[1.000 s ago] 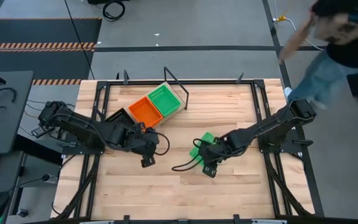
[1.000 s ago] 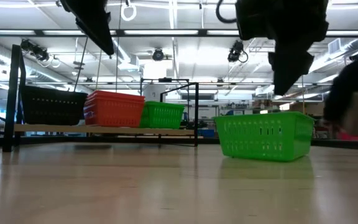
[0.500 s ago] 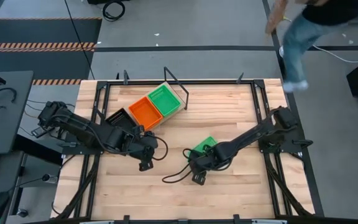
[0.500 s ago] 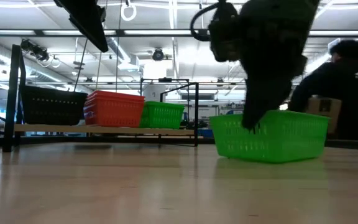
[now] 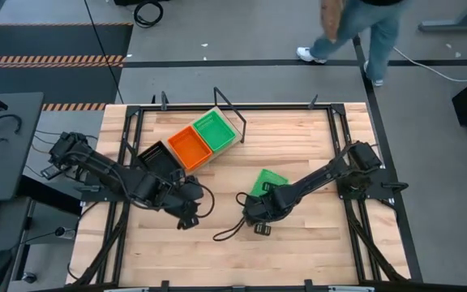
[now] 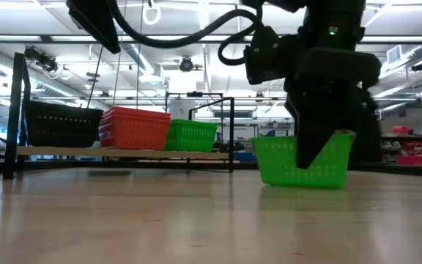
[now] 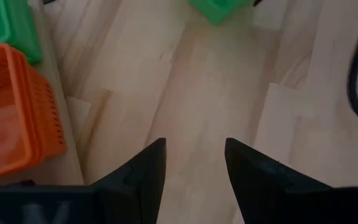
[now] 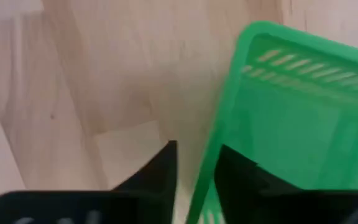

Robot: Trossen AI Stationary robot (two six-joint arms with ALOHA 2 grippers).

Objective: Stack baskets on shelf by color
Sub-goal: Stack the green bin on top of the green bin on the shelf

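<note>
Four baskets are showing from above: a black basket point(image 5: 158, 156), an orange basket point(image 5: 189, 146) and a green basket point(image 5: 215, 131) are sitting side by side in a slanted row on the shelf point(image 5: 227, 104) at the far left part of the table point(image 5: 314, 251), while a loose green basket point(image 5: 267, 182) is lying on the bare wood near the middle. The right hand point(image 5: 254, 212) is sitting at that loose basket's near corner, and the left hand point(image 5: 186, 216) is hovering over open wood just in front of the shelf, apart from every basket; a person point(image 5: 355, 24) is walking on the floor beyond the table. In the low view, the three shelved baskets are standing in a line on the shelf, black, orange, then green, and the right hand point(image 6: 315, 147) is hanging down in front of the loose green basket point(image 6: 302, 161), which is resting on the table. In the left wrist view, the left hand point(image 7: 194, 165) is holding its fingers apart over bare wood with nothing between them, the orange basket point(image 7: 11, 112) lying off to one side. In the right wrist view, the right hand point(image 8: 194, 165) is straddling the green basket's rim point(image 8: 219, 137), one finger outside the wall and one inside, narrowly parted around it; whether they are pressing the plastic, I cannot tell.
</note>
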